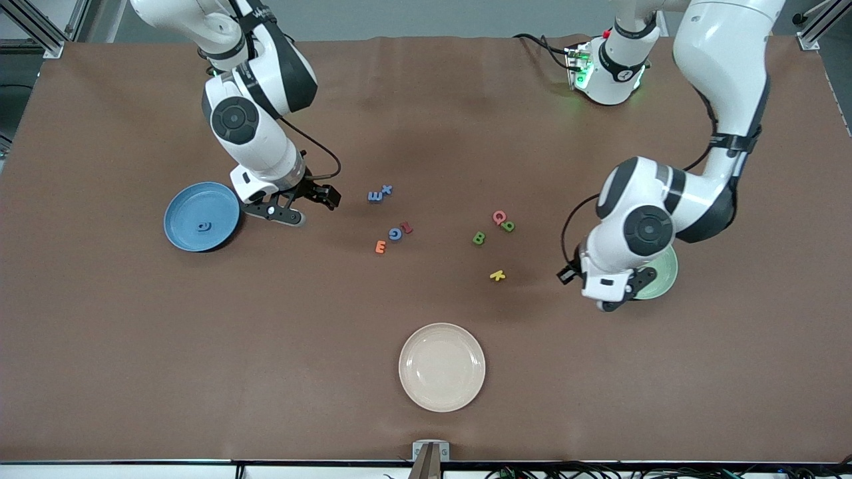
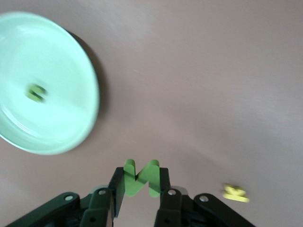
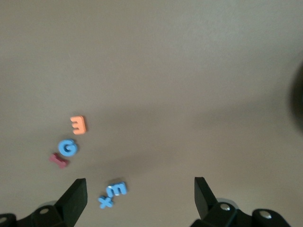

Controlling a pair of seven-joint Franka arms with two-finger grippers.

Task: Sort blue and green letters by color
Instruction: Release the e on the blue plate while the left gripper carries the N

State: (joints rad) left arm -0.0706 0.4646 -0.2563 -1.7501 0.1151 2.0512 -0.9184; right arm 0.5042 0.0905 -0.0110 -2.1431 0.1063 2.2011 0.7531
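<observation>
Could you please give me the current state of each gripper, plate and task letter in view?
left gripper: shut on a green letter, beside the green plate.
right gripper: open, empty, beside the blue plate.
green plate: holds one green letter.
blue plate: holds one blue letter.
cream plate: holds nothing.
blue E, X, G: loose on the table.
green B, D: loose on the table.

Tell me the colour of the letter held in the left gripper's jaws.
Green; the letter shows best in the left wrist view, pinched in the left gripper.
</observation>
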